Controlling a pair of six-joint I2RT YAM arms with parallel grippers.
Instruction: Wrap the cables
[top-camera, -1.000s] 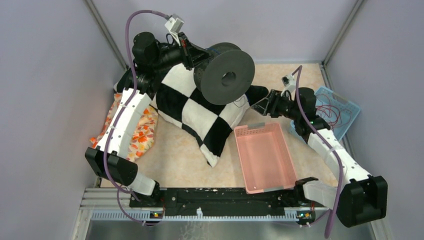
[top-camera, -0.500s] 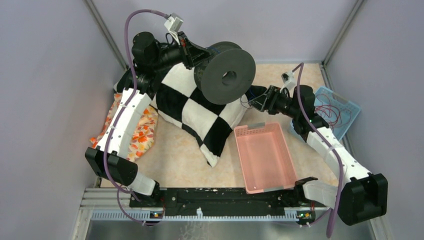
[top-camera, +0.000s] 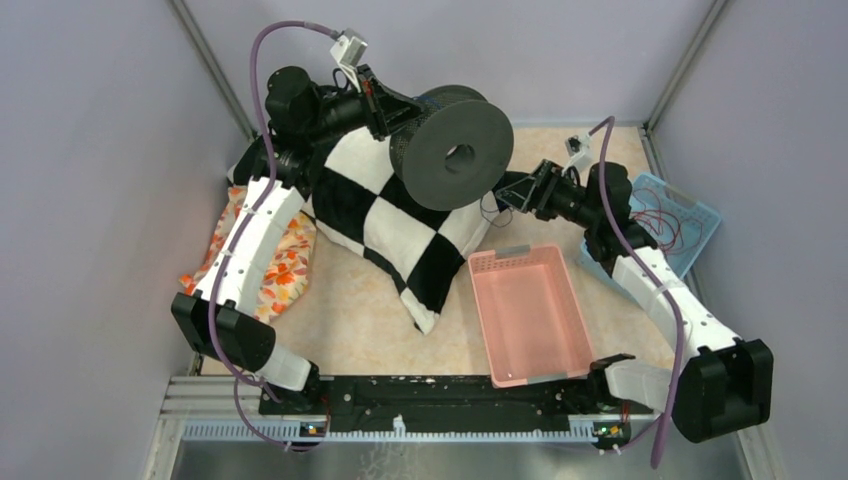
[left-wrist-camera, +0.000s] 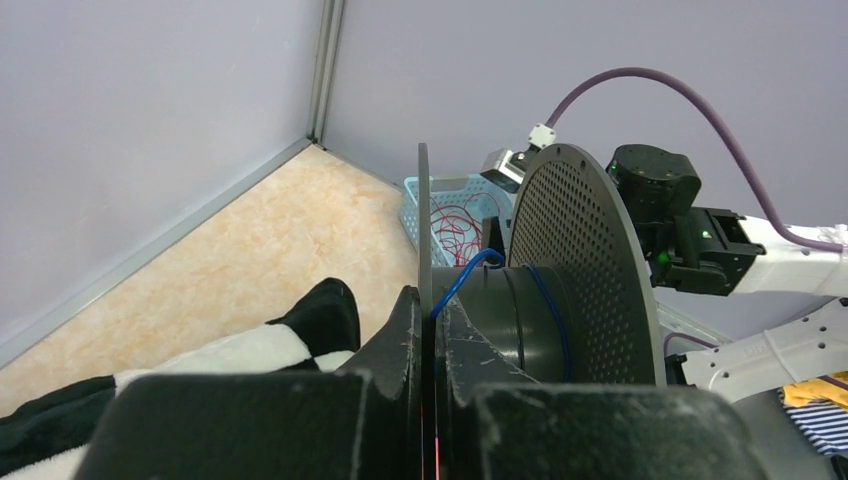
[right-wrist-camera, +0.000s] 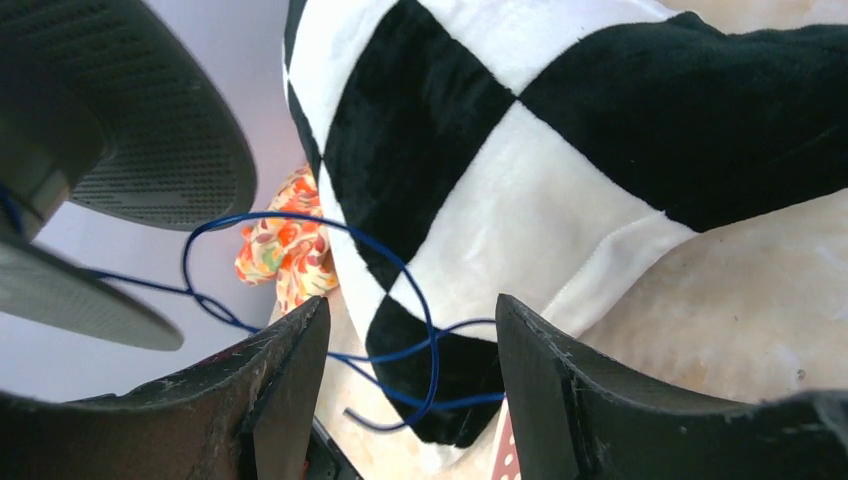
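- at the rim of the dark spool, the left fingers are clamped on its thin flange, holding it up off the surface.
- around the spool's hub runs a turn of the thin blue cable, which trails to the spool's right in loose loops.
- just right of the spool, the right fingers stand wide apart, the loops showing between them; whether they touch cannot be told.
- under the spool lies a checkered pillow.

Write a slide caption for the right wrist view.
Right arm's open fingers frame a loose blue wire loop trailing to the spool, with the checkered pillow behind.
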